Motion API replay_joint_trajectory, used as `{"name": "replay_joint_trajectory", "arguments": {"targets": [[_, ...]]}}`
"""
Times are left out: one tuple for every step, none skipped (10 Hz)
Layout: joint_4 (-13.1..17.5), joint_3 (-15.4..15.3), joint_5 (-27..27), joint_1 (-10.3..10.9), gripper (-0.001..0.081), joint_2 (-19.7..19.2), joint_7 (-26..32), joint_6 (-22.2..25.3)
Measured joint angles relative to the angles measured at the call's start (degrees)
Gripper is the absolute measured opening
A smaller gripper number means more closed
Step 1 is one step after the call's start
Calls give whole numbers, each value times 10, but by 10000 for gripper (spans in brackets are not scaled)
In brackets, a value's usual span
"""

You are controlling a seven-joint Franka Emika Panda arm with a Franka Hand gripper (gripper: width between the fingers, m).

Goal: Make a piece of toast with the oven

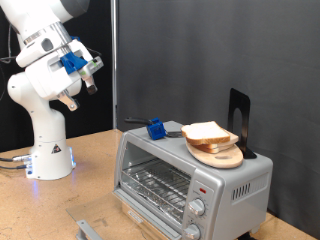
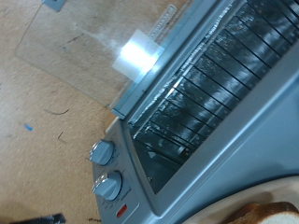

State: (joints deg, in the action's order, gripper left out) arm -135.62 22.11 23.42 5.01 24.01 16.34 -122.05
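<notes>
Two slices of toast point(image 1: 210, 133) resting on a wooden plate point(image 1: 222, 156) atop the toaster oven point(image 1: 190, 180), door point(image 2: 89, 51) dropped open, well off at four o'clock from the raised gripper point(image 1: 88, 76), fingers wide open.

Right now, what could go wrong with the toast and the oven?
The toast sits on a plate on top of the oven, near its edge; a bump might knock it off. The glass door lies open and flat, easy to hit. The pincer hangs high, away from the toast.
</notes>
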Motion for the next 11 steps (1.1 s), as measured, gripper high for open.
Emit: {"name": "replay_joint_trajectory", "arguments": {"targets": [[5,2,8,0,682,-1,-4,25],[17,1,19,5,682,0,4,56],[30,-1,27,17,682,2,19,77],[40,-8,30,31,682,5,31,86],[48,-18,30,42,682,8,44,90],[53,-31,27,52,682,11,57,90],[57,-47,16,59,682,15,67,88],[60,-66,4,62,682,19,67,87],[61,-86,-3,64,682,23,62,87],[62,-105,-5,66,682,30,52,89],[60,-123,-5,68,682,39,38,90]]}}
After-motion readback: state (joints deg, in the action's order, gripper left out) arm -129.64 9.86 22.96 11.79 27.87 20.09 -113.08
